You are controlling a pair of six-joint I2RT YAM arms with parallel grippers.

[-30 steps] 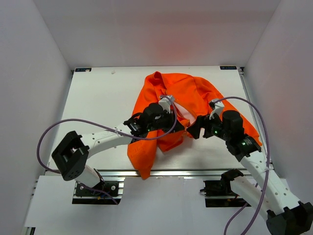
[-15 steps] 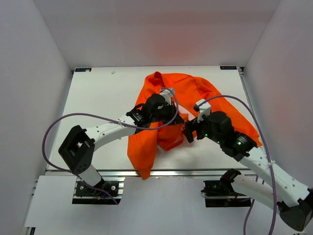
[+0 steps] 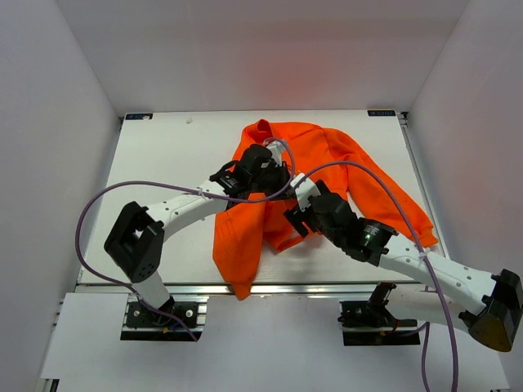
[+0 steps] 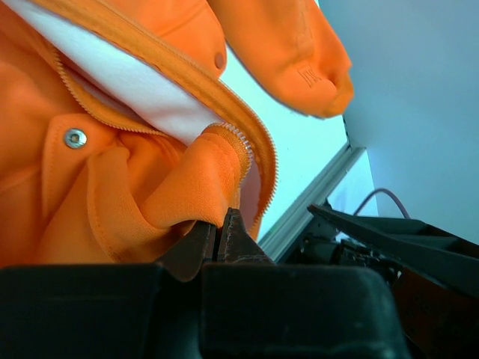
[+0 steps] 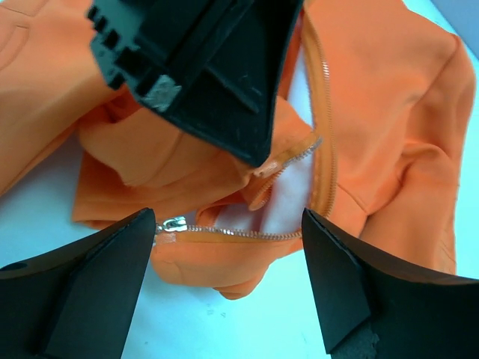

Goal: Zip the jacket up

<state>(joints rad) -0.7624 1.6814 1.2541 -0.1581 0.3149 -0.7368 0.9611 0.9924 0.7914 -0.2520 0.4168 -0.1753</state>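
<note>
**Left end effector holds up the front edge, right one lines up on the zipper**

Top external: The jacket (image 3: 331,155) lies spread on the counter (image 3: 163,155), collar toward the far edge, its front open and unzipped. Both arms meet over the lower front. The left end effector (image 3: 275,180) holds up a fold of the fabric beside the opening, and the right end effector (image 3: 296,217) reaches in from the near right.

Left wrist: The left end effector (image 4: 221,228) is clenched on a bunched fold of the jacket (image 4: 135,187) at the toothed zipper edge (image 4: 251,149). This grip looks meant to lift and hold 1 side taut, so the zipper halves can be worked. A metal snap (image 4: 74,137) shows on the flap nearby.

Right wrist: The right end effector (image 5: 228,224) is spread wide and holds nothing. Its 2 fingers straddle the lower zipper run (image 5: 239,234), and the slider (image 5: 172,223) lies just beside the left finger. The left end effector (image 5: 202,67) hangs just above. Likely next is closing on the slider or the hem.
</note>
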